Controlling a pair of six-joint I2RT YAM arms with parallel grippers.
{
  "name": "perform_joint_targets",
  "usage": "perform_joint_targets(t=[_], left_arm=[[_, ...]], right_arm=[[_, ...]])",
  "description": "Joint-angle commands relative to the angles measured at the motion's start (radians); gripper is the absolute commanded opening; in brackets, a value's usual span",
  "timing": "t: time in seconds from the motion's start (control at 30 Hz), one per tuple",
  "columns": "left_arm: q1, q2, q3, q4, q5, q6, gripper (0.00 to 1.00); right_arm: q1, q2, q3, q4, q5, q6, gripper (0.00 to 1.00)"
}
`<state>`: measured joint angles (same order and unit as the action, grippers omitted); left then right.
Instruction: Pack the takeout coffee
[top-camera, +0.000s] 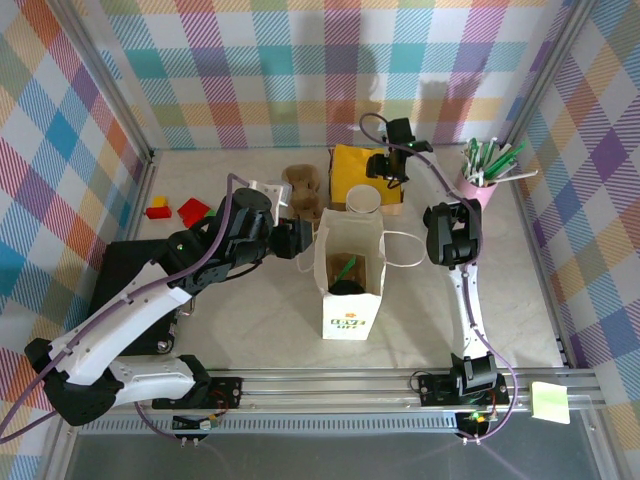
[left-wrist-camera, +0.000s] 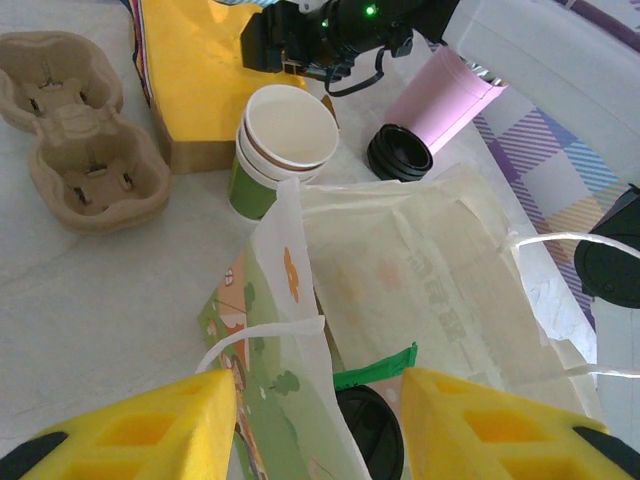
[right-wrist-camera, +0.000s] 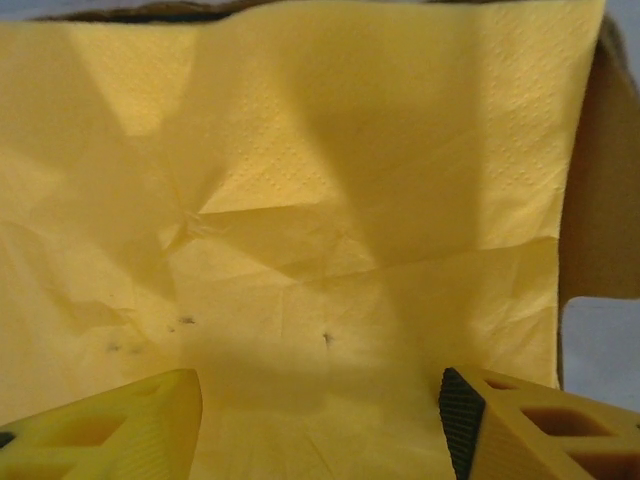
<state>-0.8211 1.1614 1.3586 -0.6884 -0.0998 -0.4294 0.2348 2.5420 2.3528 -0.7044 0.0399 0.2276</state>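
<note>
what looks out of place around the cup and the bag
The empty paper cup stands open with no lid, while a black lid lies loose on the table beside the pink holder. The cup looks like several nested together. No spill shows.

Cell enclosed on three sides by panels printed in pastel plaid: back wall (top-camera: 250, 60), left wall (top-camera: 50, 160), right wall (top-camera: 600, 210). Bare aluminium posts stand at the rear corners, left post (top-camera: 115, 85) and right post (top-camera: 550, 75), both leaning outward in the overhead view. The table top (top-camera: 250, 330) is pale beige, faintly marbled, matt. A slotted aluminium rail (top-camera: 330, 383) runs along its near edge. Lighting is bright and even, and soft grey shadows (top-camera: 440, 100) fall on the back wall.
</note>
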Motion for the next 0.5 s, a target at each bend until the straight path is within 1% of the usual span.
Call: perform_joint_targets(t=[0.0, 0.13, 0.23, 0.3, 0.47], left_arm=[[0.010, -0.022, 0.021, -0.008, -0.020, 0.017, 0.47], [0.010, -0.022, 0.025, -0.016, -0.024, 0.018, 0.47], [0.009, -0.022, 0.026, -0.021, -0.029, 0.020, 0.47], [0.010, -0.020, 0.028, -0.023, -0.028, 0.021, 0.47], [0.009, -0.026, 0.034, -0.032, -0.031, 0.023, 0.47]], right_arm=[[-0.005, 0.026, 0.040, -0.015, -0.030, 0.017, 0.64], [-0.005, 0.048, 0.050, -0.019, -0.037, 0.021, 0.62], [-0.005, 0.061, 0.055, -0.020, -0.038, 0.022, 0.58], [-0.005, 0.064, 0.055, -0.018, -0.040, 0.022, 0.54], [-0.005, 0.060, 0.059, -0.014, -0.041, 0.024, 0.37]])
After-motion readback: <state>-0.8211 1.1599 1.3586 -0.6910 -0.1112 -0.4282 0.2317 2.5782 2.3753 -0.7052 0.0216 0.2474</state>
